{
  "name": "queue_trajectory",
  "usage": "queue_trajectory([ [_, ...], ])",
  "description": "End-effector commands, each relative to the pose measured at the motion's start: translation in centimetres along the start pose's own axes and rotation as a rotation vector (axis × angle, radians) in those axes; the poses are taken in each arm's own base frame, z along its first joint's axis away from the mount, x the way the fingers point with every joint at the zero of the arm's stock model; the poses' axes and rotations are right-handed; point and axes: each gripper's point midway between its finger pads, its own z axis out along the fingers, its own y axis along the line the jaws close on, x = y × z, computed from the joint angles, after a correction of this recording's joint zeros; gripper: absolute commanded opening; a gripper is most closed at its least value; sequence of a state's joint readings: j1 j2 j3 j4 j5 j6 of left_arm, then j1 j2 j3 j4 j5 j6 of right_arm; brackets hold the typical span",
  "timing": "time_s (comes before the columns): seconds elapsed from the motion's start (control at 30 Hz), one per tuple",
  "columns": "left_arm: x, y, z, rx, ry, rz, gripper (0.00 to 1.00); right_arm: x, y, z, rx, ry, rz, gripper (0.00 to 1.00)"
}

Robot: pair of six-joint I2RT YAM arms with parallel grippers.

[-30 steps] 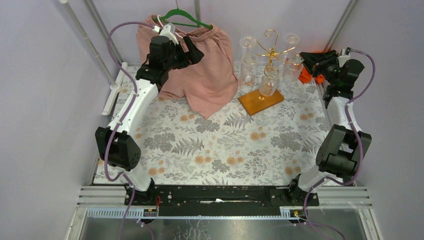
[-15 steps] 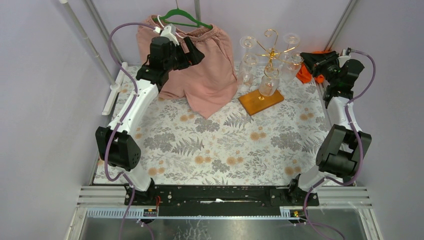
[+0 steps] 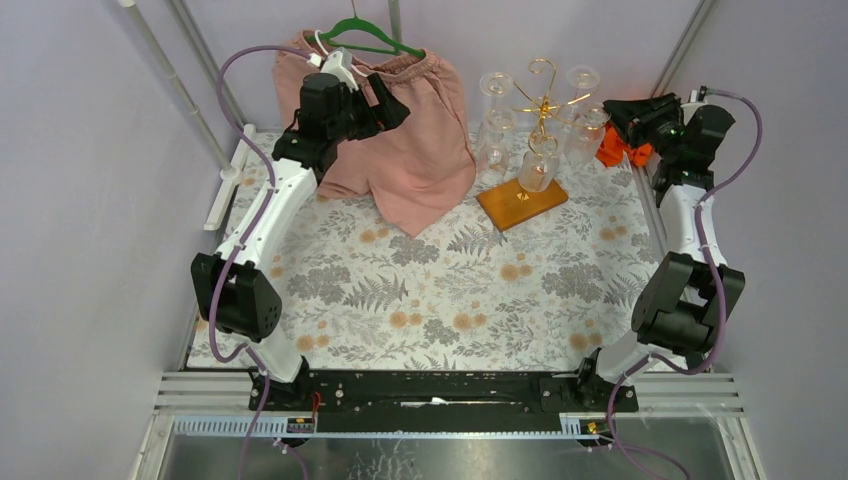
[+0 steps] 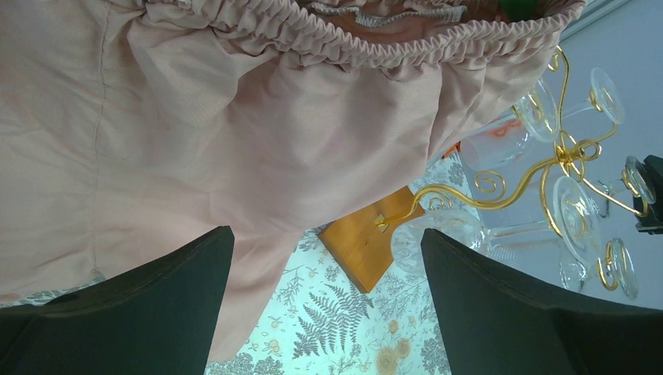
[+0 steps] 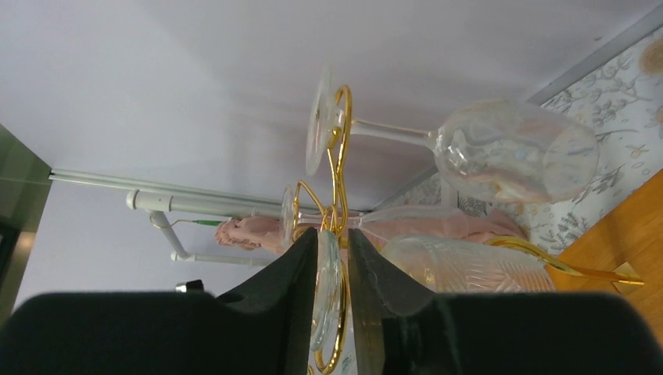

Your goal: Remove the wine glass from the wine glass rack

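Aloft by the rack, right pincer narrowly straddles the wine glass foot; grip unclear.

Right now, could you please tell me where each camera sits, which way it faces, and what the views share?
Top external: above and behind, looking down at the floral table; both arms show.
Left wrist: faces hanging pink fabric shorts; the open left hand shows below.
Right wrist: faces the thin gold wire wine glass rack; the right hand straddles the foot of a clear wine glass.
All three show that rack.
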State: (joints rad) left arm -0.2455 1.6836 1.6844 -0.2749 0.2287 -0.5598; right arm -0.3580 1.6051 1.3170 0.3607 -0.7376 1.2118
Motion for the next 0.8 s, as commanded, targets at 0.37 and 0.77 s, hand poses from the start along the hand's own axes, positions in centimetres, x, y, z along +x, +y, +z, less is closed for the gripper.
queue_trajectory([
  [0.37,-0.9,-0.5,0.1,0.039,-0.034,0.006,0.99,-0.4,3.3,-0.7,-0.057,-0.025,-0.087,0.16],
  [0.77,-0.4,-0.4,0.3,0.04,-0.021,-0.003,0.99,0.7,2.0,-0.9,-0.055,0.015,-0.066,0.36],
])
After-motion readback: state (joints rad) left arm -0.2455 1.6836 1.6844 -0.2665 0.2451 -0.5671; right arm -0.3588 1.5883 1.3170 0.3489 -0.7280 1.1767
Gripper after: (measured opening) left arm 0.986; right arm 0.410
